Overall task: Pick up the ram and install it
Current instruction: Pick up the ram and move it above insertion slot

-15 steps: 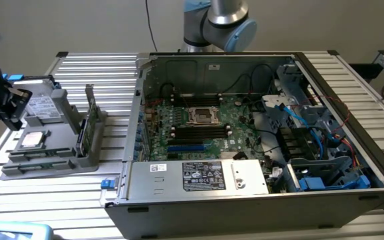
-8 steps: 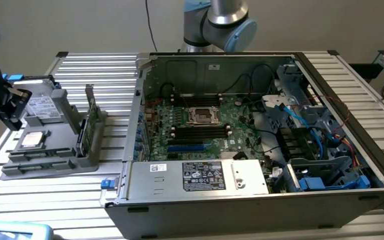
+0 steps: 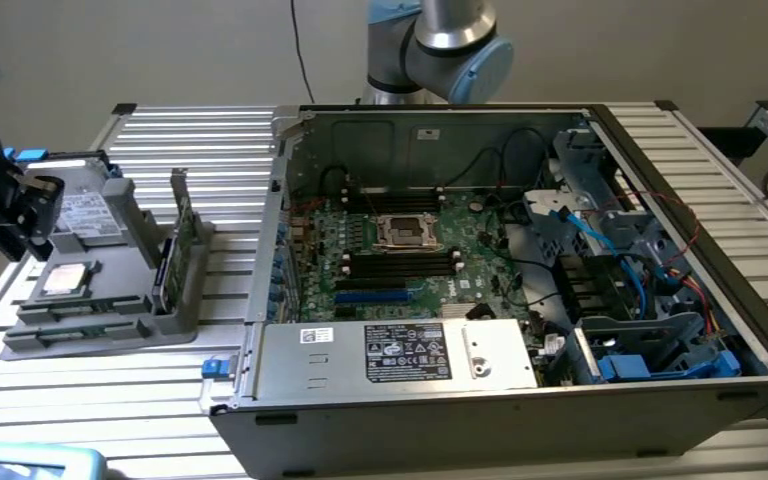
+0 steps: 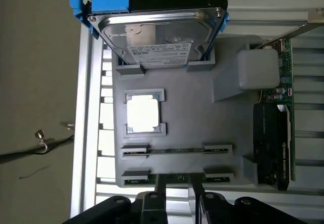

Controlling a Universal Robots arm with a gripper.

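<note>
**Open jaws at the ram's slot**

The black two-finger gripper (image 4: pixel 177 199) stands parted and empty at the near edge of the grey moulded tray (image 4: pixel 202 113). The ram (image 4: pixel 177 176), a thin green stick set on edge, sits in the tray's nearest slot just beyond the fingertips. Its long axis runs across the jaw gap.

Slatted table (image 3: pixel 197 140): grey tray (image 4: pixel 202 118) near edge at exterior view's left, open PC case (image 3: pixel 491 430) beside it. On tray: hard drive (image 4: pixel 162 32) at one end, CPU (image 4: pixel 143 114) mid-tray, graphics card (image 4: pixel 276 133) upright along one side.
</note>
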